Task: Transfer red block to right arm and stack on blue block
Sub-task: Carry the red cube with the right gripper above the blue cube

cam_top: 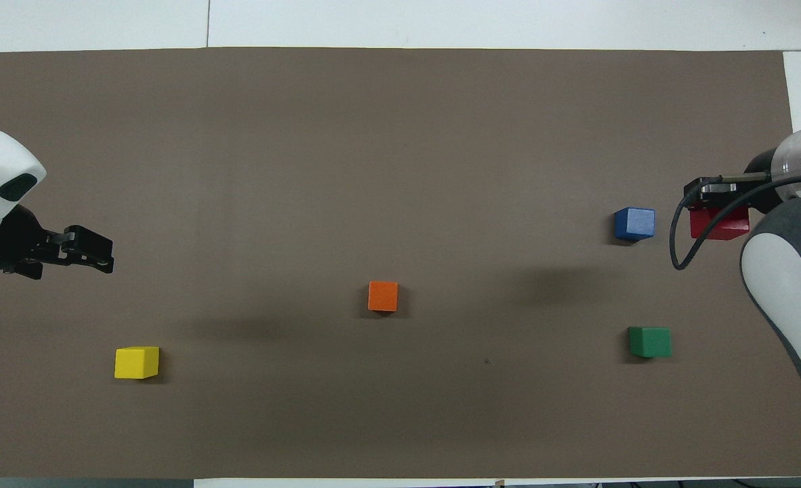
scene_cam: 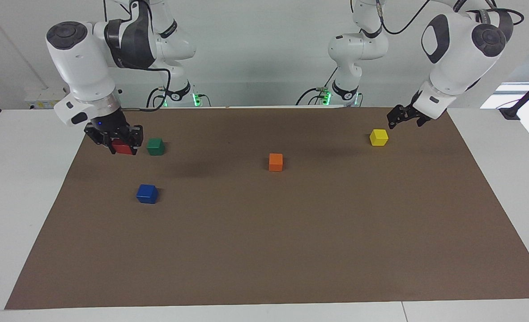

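Note:
My right gripper (scene_cam: 122,149) points down and is shut on the red block (scene_cam: 122,147), held in the air over the brown mat. In the overhead view the red block (cam_top: 717,225) hangs beside the blue block (cam_top: 634,224), toward the right arm's end of the table and apart from it. The blue block (scene_cam: 147,193) sits flat on the mat with nothing on it. My left gripper (scene_cam: 405,120) is open and empty, raised near the yellow block (scene_cam: 378,137) at the left arm's end; it also shows in the overhead view (cam_top: 94,252).
A green block (scene_cam: 155,146) sits on the mat nearer to the robots than the blue block. An orange block (scene_cam: 275,162) sits mid-table. The brown mat (scene_cam: 291,250) covers most of the white table.

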You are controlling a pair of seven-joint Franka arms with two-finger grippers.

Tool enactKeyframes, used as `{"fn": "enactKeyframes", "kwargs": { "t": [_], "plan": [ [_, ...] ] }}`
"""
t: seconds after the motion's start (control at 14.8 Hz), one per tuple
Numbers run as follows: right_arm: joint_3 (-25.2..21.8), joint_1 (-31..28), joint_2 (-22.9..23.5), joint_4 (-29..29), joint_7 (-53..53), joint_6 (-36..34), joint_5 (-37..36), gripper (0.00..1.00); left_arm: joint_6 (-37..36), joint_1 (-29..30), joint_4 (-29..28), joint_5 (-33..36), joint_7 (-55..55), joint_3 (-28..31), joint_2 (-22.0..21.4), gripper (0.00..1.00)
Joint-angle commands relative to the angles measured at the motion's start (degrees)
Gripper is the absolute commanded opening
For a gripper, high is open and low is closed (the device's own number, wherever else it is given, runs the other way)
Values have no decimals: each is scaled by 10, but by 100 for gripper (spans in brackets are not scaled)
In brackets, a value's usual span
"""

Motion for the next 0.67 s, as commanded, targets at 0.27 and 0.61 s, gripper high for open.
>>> {"fn": "enactKeyframes", "kwargs": {
  "t": [0.27,0.61],
  "plan": [
    [2,-18,17,-86,-13,127,20,0,-6,-12,52,9,0,5,26,100],
    [2,-46,65,-86,-72,188,22,0,-10,-15,47,9,4,10,11,100]
  ]
}}
